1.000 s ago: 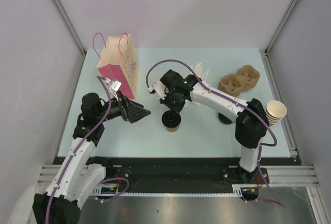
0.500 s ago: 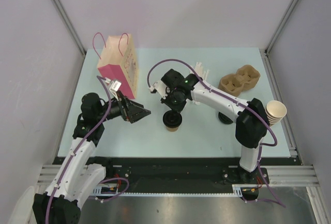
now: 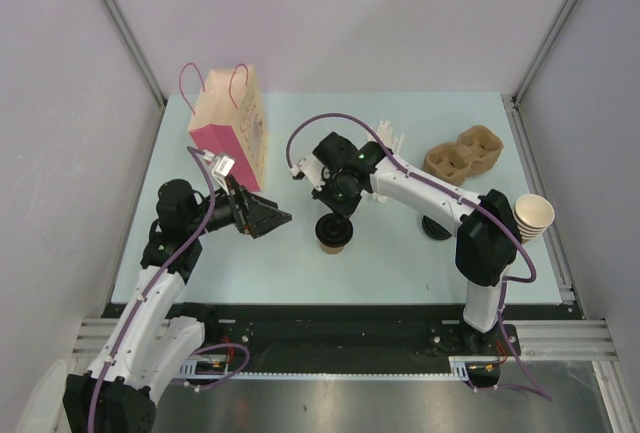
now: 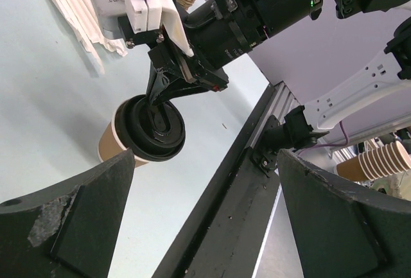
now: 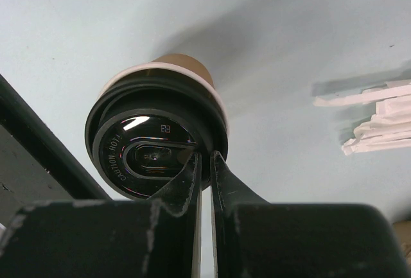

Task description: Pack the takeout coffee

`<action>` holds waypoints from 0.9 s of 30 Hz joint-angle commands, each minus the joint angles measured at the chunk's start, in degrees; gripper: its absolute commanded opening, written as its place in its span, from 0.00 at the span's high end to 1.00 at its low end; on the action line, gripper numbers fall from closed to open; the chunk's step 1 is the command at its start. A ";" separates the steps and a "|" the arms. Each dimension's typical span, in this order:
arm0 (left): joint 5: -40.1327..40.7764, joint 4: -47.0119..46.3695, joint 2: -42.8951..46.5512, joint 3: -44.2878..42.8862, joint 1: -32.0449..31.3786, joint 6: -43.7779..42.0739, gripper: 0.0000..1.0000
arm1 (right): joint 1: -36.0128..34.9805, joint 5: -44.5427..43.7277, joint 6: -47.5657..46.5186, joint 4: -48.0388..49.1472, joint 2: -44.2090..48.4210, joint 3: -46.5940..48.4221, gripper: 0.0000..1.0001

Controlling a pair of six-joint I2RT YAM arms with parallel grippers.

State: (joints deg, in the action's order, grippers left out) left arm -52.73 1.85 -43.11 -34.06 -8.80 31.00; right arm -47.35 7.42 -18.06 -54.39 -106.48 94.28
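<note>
- The right tool [image 5: 204,157] has its two fingers drawn almost together, with only a thin slit between them. The tips rest on the black lid of the takeout coffee [image 3: 332,235]. The wrist view is too close to settle whether they nip the lid's rim or merely press on it.
- The left tool [image 3: 274,219] is spread wide and holds nothing. It hangs just at 9 o'clock of the cup, aimed at it and not touching.
- The cup stands upright on the worktop [image 3: 420,258], near the centre and a shade toward 6 o'clock, with its lid on.
- The paper bag [image 3: 228,125] stands at 10 o'clock on the worktop, well apart from the cup. The cardboard cup carrier [image 3: 462,153] lies at 2 o'clock.
- A push landing off the lid's middle could tilt the light cup and send it over, since nothing braces its wall.
- If the lid is not seated all round, lifting by the lid would likely pull it off and leave the cup behind.
- If the left tool closes hard on the paper wall, it could crush the cup and pop the lid.
- The bag looks light, so a cup brushing its edge or handles on the way in may topple it.
</note>
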 commanded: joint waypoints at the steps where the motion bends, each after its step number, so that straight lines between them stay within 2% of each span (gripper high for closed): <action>1: -0.36 -1.58 0.40 0.14 0.54 -0.33 0.02 | 0.24 0.67 -0.04 -0.01 0.75 2.75 0.93; 27: -0.36 -1.50 0.31 0.49 0.54 -0.77 0.02 | -1.16 -0.12 0.05 0.16 -1.72 2.75 0.89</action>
State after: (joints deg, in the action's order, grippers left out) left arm -52.73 1.80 -43.11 -33.54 -8.80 30.98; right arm -48.05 7.94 -18.06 -54.54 -107.63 95.48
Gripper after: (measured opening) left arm 0.980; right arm 0.109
